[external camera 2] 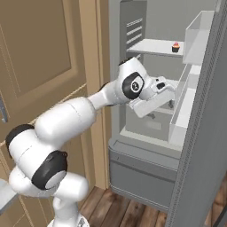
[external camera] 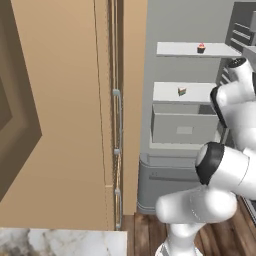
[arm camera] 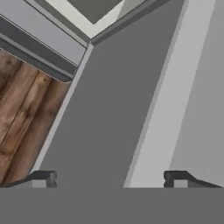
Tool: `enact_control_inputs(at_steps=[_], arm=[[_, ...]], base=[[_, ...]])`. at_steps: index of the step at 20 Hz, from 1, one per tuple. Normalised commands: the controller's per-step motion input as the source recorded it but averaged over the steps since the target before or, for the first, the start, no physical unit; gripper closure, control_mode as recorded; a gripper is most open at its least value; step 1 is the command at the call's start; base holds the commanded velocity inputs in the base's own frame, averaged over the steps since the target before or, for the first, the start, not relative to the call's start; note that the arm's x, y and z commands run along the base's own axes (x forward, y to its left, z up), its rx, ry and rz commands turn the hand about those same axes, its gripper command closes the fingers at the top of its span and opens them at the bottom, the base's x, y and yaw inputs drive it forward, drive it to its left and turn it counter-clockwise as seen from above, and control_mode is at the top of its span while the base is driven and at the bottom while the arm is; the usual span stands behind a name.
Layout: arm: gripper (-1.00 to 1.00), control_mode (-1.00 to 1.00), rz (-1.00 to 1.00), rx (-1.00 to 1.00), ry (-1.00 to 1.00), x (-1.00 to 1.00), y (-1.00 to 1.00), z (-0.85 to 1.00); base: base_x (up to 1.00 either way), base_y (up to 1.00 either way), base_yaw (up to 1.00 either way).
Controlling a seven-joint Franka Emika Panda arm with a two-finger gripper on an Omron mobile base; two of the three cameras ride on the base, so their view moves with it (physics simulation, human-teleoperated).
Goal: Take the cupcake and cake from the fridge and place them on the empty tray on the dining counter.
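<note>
- The pincer (arm camera: pixel 109 178) is standing wide apart and gripping nothing, its two dark fingertips (arm camera: pixel 43 178) pointing down along the inner face of the fridge door (arm camera: pixel 109 109) toward the wooden floor (arm camera: pixel 22 109).
- In the right base view the pincer (external camera 2: pixel 166 95) is hanging at the open fridge (external camera 2: pixel 146 146), level with the lower shelf (external camera: pixel 182 92), probably because it has just let go of the door and is free to reach in.
- The cake (external camera: pixel 182 91) is sitting on that lower shelf, just above the grey drawer (external camera: pixel 182 125).
- The cupcake (external camera 2: pixel 175 47) is resting on the upper shelf (external camera 2: pixel 153 46), well above the pincer.
- Both sweets are lying near the shelf fronts, so reaching them looks easy.
- The arm (external camera 2: pixel 66 119) is stretching from the base into the fridge opening.
</note>
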Motion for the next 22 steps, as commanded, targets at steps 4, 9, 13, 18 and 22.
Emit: enact_control_inputs(at_steps=[4, 9, 13, 18, 22], arm=[[-1.0, -1.0, 0.0, 0.06, -0.47, -0.68, 0.84, 0.3], [-1.0, -1.0, 0.0, 0.08, -0.6, -0.88, 0.97, 0.05], [-1.0, -1.0, 0.0, 0.12, -0.68, -0.99, 0.89, 0.0], [-1.0, -1.0, 0.0, 0.15, -0.61, -0.98, 0.93, 0.05], [-1.0, -1.0, 0.03, 0.17, -0.27, -0.68, 0.9, 0.3]], base=[[0.0, 0.0, 0.0], [0.0, 0.0, 0.0], [0.0, 0.0, 0.0], [0.0, 0.0, 0.0], [0.0, 0.0, 0.0]])
